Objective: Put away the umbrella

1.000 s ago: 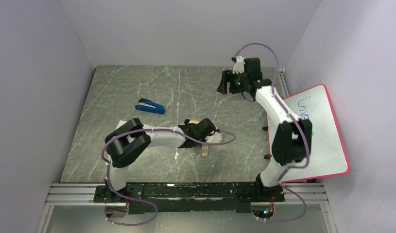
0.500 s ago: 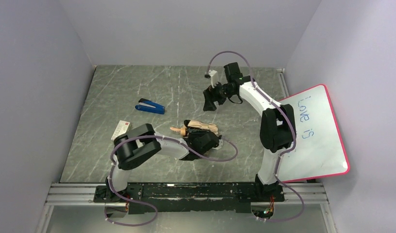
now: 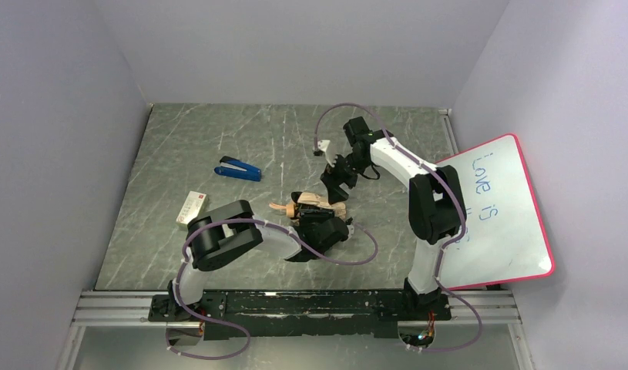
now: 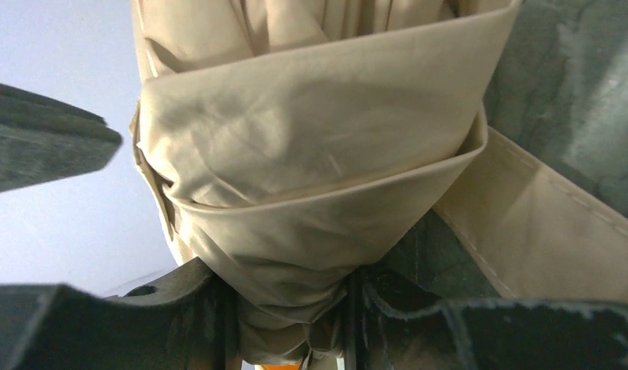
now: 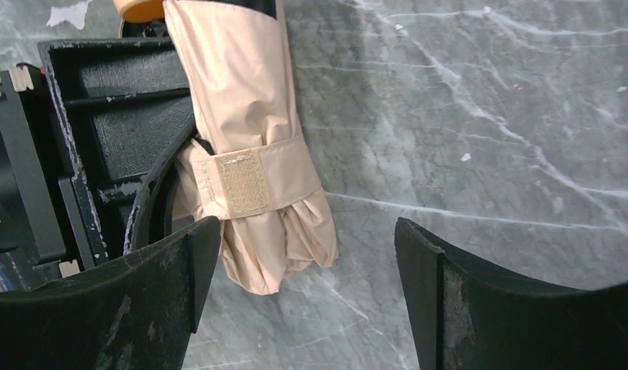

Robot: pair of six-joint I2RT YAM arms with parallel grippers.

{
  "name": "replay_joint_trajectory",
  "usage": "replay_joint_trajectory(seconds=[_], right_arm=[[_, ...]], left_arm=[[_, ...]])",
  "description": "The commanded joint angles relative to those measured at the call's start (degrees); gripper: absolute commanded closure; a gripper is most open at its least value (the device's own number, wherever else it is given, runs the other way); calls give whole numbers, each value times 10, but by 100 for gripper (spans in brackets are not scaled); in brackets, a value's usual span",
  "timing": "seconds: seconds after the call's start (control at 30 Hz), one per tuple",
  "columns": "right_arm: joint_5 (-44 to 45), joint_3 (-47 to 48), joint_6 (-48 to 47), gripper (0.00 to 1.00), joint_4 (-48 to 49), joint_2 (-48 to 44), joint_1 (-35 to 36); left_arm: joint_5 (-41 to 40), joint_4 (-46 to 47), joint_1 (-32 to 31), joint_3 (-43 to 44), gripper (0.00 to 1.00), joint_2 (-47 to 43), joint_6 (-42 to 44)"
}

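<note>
The umbrella (image 3: 314, 203) is folded, cream-beige, and lies across the middle of the table with its tan handle (image 3: 280, 206) pointing left. My left gripper (image 3: 323, 229) is shut on the bunched canopy (image 4: 295, 193); its strap (image 4: 542, 223) hangs loose to the right. In the right wrist view the umbrella (image 5: 245, 116) shows a velcro patch (image 5: 243, 182) on its strap. My right gripper (image 5: 307, 254) hangs open just above the canopy's free end, nothing between its fingers (image 5: 172, 285). From above, the right gripper (image 3: 334, 174) sits just behind the umbrella.
A blue stapler (image 3: 238, 169) lies at the left middle, a small white and red box (image 3: 191, 207) nearer the left arm. A pink-framed whiteboard (image 3: 499, 212) leans at the right side. Grey walls close in the left, back and right.
The right arm has swung from the back right corner down toward the umbrella, its jaws opening wider. The left arm has turned, bringing the held umbrella into view.
</note>
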Motion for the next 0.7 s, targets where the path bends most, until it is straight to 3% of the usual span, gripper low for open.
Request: replay_joint_trajectory(seconds=[0.0,0.33,0.6,0.67], right_arm=[[2,-18,-37,14,-12,-14,15],[53,-11,-17,27,-24,42,41],[96,-25,13,59,-4,45,50],[100,-39,23,66,15,33,52]], left_arm=[[84,-125,2,-47,95,64,-12],[90,-128,2,-44,95,60,-10],[104,-130,2,-39,95,36,-14],[107,-128,2,-37,85,24,-16]])
